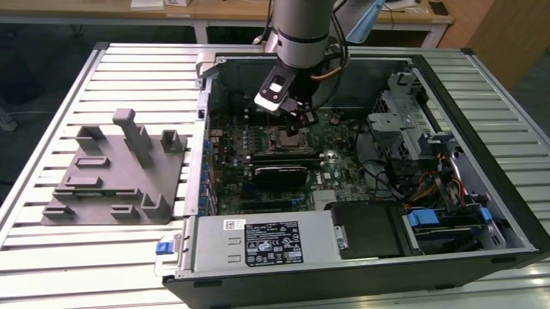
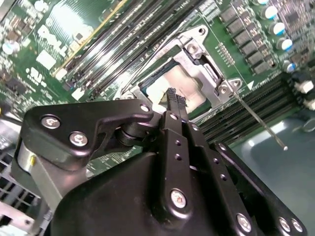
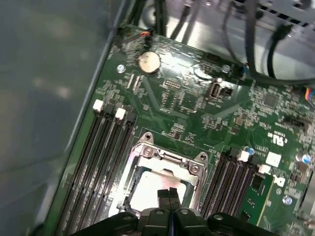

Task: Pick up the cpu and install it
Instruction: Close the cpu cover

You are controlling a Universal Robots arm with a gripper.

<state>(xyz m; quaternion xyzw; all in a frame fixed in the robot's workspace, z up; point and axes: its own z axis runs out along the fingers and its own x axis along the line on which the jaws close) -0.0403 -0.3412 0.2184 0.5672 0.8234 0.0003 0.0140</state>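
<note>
On the exterior view's left a grey plastic fixture (image 1: 112, 170) stands on the slatted desk (image 1: 86, 257); just beside it, towards the exterior view's right, lies the open computer case (image 1: 344, 283) with its green motherboard (image 1: 344, 170) exposed; the silver power supply (image 1: 257, 241) sits along the case's near edge. The arm (image 1: 301, 29) reaches down into the case, and the tool (image 1: 301, 114) hangs over the processor socket (image 1: 288, 137). In both wrist views the tool (image 2: 175, 96) (image 3: 169, 192) is narrow, its two black fingers pressed together with nothing between them; the cpu (image 2: 189, 81) (image 3: 145, 189) lies flat inside the socket's metal frame (image 2: 209, 66) (image 3: 170, 156), directly beneath the fingertips; whether they touch it cannot be told. Black memory slots (image 3: 106, 142) flank the socket; the drive cage (image 1: 404, 122) stands towards the exterior view's right.
</note>
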